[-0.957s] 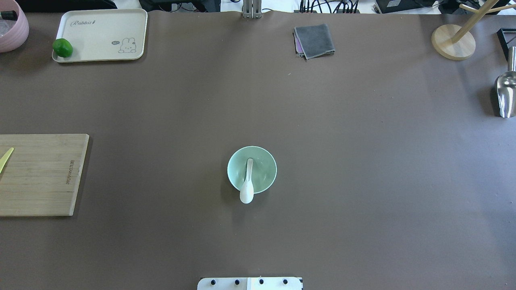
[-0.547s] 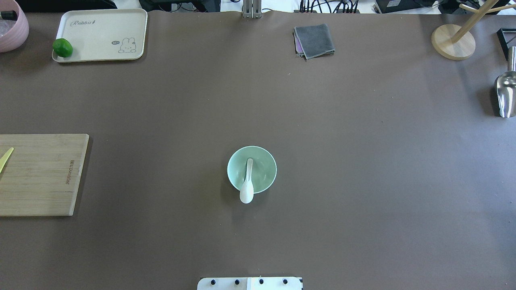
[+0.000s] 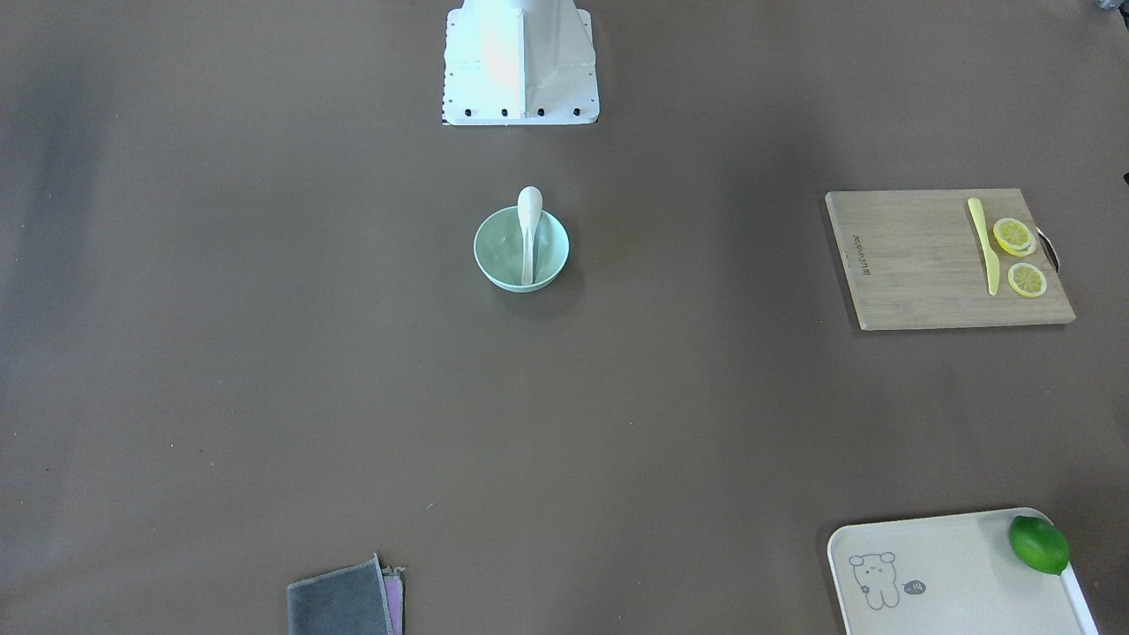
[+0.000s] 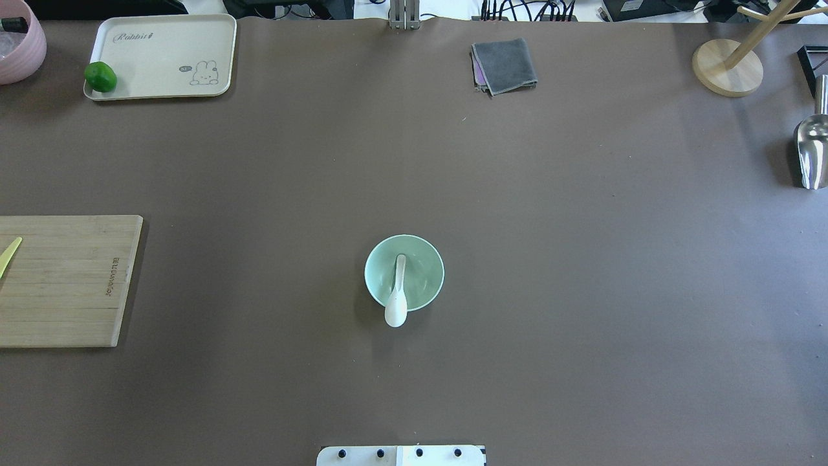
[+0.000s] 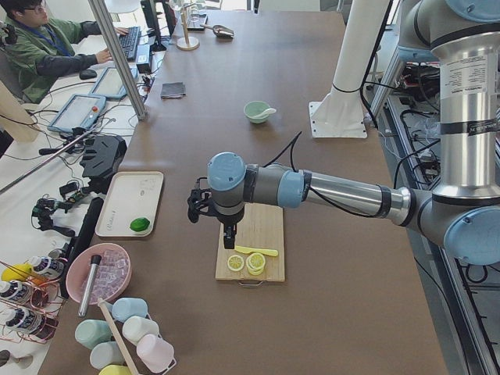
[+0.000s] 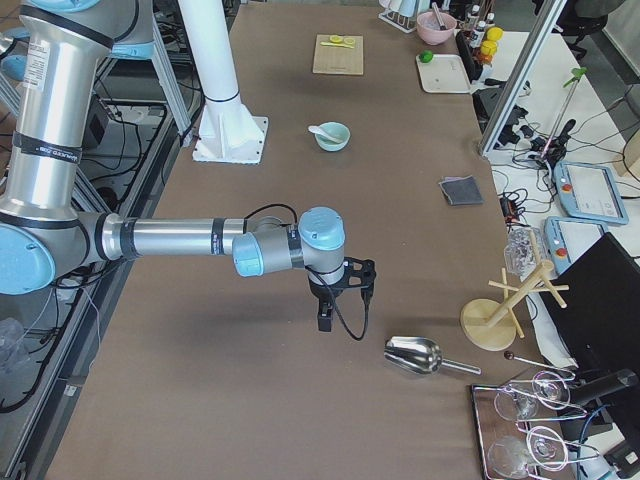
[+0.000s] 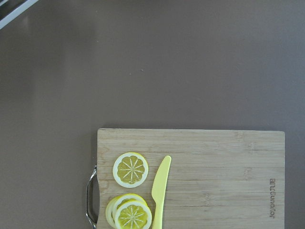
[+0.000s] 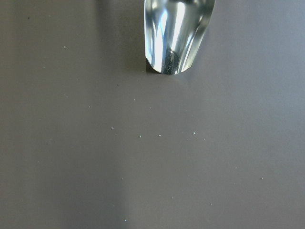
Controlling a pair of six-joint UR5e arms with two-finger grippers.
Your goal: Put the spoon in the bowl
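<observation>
Under the spoon (image 4: 396, 303), the bowl (image 4: 427, 275) rim partly hides.

The small round bowl (image 4: 424, 272) is plain pale mint-green, and the glossy soup spoon (image 4: 396, 312) is white. The table covering (image 4: 582, 272) is matte brown. The bamboo cutting board (image 4: 65, 285) is tan with lengthwise strips. The plastic knife (image 3: 983, 242) and lemon slices (image 3: 1013, 235) are yellow. The cream rectangular tray (image 4: 162, 65) carries a grey line-drawn animal, and the lime (image 4: 100, 76) is bright green.
</observation>
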